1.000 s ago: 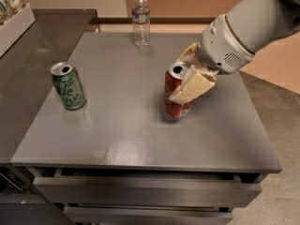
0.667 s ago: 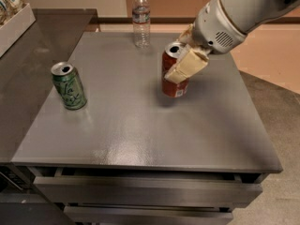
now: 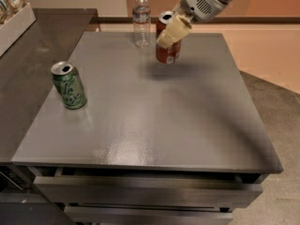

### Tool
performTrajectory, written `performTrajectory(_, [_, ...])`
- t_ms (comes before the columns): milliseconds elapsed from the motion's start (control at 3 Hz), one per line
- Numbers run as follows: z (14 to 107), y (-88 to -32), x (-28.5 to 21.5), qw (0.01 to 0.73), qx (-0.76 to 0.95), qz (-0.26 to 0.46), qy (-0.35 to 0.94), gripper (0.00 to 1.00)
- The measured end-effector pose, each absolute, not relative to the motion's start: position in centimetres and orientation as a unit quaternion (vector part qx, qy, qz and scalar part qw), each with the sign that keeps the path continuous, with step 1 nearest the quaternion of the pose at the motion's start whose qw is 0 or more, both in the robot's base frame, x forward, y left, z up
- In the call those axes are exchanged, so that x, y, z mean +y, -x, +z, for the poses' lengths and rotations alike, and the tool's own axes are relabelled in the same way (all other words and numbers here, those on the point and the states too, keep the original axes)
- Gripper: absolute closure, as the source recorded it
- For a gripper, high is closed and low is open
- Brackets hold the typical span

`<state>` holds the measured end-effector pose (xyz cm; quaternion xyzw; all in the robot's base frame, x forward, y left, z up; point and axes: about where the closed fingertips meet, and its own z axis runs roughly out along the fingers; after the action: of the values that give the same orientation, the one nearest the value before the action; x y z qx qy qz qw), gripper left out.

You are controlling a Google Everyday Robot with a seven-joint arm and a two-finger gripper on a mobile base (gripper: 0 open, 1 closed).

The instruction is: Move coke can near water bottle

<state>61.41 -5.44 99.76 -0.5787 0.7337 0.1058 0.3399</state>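
Observation:
The red coke can (image 3: 168,50) with a silver top is held upright in my gripper (image 3: 172,28), which comes in from the upper right and is shut on the can's upper half. The can hangs slightly above the grey table (image 3: 150,116), with its shadow below it. The clear water bottle (image 3: 141,18) with a white cap stands at the table's far edge, just left of the can, a small gap between them.
A green can (image 3: 69,85) stands upright near the table's left side. A darker counter (image 3: 28,69) adjoins on the left, with a white box of packets (image 3: 11,13) on it. Drawers (image 3: 145,191) sit below the front edge.
My gripper has carried the coke can from the table's middle right toward the far edge, ending just right of the water bottle. The green can has not moved.

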Motion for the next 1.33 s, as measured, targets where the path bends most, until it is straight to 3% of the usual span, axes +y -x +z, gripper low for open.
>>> performTrajectory(1333, [94.1, -75.8, -6.1, 0.343, 0.794, 0.100, 0.492, 1.00])
